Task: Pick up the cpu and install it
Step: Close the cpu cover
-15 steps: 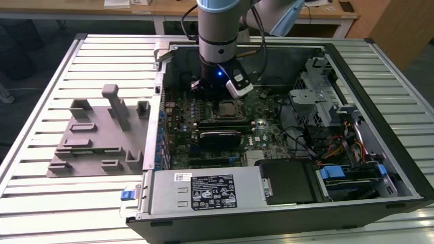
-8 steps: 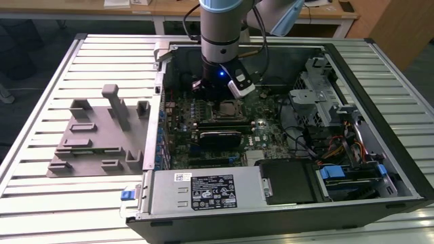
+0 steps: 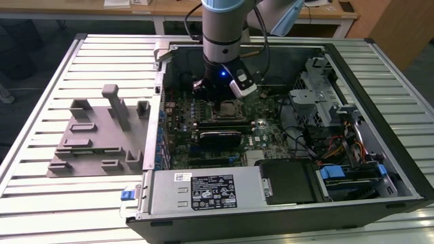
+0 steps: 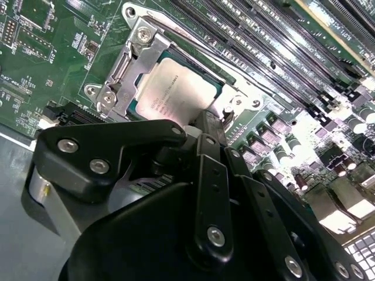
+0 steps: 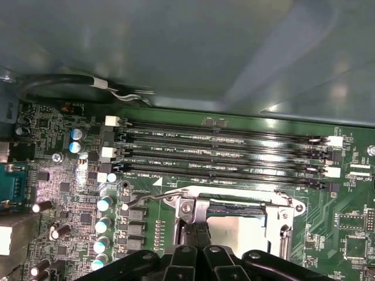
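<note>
Gripper [image 5: 194, 228] is hanging low inside the open case [image 3: 379, 96], directly over the socket [image 4: 120, 76]. Fingers are looking closed together with nothing between them. In the second wrist view the tips are sitting at the cpu's near edge; whether they are touching it or hovering just above, I cannot tell.

The cpu [image 4: 173, 93] is lying flat in the socket with its silver top up and the metal frame showing around it. From this angle it is looking level, though the corner under the fingers is hidden. The socket is sitting on the board [image 3: 268, 134] toward its far edge in the exterior view, just beside the memory slots [image 5: 222, 153], which are running between it and the case wall. The wire lever [image 5: 153, 198] is showing at one socket corner. I am not able to tell whether it is latched.

Outside the case, the grey holder tray [image 3: 95, 145] is resting on the slatted table [image 3: 34, 112], well apart from the gripper, near the table edge on the exterior view's left.

Risks as I am judging them:
- If the hidden corner is not fully down, any downward push from the tips would be loading the chip unevenly and could be bending socket pins.
- A sideways drag while the tips are in contact could be sliding or lifting the cpu out of register.
- Clearance is tight: the wide black linkage is hanging close to the frame and the lever, so a tilt or lateral move could be snagging either.
</note>
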Robot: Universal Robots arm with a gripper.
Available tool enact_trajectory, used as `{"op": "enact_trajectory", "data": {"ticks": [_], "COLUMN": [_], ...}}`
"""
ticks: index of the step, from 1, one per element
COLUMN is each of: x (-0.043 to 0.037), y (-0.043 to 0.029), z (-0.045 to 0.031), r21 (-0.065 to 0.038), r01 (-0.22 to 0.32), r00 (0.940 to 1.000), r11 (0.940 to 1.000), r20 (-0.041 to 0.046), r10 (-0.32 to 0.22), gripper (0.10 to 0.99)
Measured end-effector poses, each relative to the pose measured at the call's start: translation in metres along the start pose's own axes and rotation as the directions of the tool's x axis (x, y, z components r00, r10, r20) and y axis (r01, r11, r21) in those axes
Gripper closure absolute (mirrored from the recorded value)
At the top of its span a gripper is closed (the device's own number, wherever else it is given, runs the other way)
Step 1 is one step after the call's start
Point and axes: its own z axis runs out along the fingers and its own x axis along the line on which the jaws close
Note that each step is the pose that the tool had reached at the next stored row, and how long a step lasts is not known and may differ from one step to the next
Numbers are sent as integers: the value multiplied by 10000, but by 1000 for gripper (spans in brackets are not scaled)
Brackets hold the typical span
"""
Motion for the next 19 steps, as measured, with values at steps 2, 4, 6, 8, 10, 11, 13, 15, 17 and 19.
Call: {"op": "enact_trajectory", "data": {"ticks": [2, 4, 6, 8, 10, 11, 13, 15, 17, 19], "x": [-7, -21, -22, -22, -24, -26, -27, -26, -26, -26], "y": [0, -1, -1, -1, 1, 2, 1, 2, 2, 3], "z": [0, 1, 2, 1, -8, -19, -54, -82, -104, -128], "r21": [0, -5, -5, -4, -9, -15, -3, -4, -1, -1], "r01": [0, 0, 0, 1, 1, 2, 6, 3, 2, 2], "r00": [10000, 10000, 10000, 10000, 10000, 10000, 10000, 10000, 10000, 10000], "r11": [10000, 10000, 10000, 10000, 10000, 10000, 10000, 10000, 10000, 10000], "r20": [-2, -1, 0, -1, 8, 16, 10, 9, 12, 18], "r10": [0, 0, 0, -1, -1, -2, -6, -3, -2, -2], "gripper": [980, 980, 980, 980, 980, 980, 980, 980, 980, 980]}}
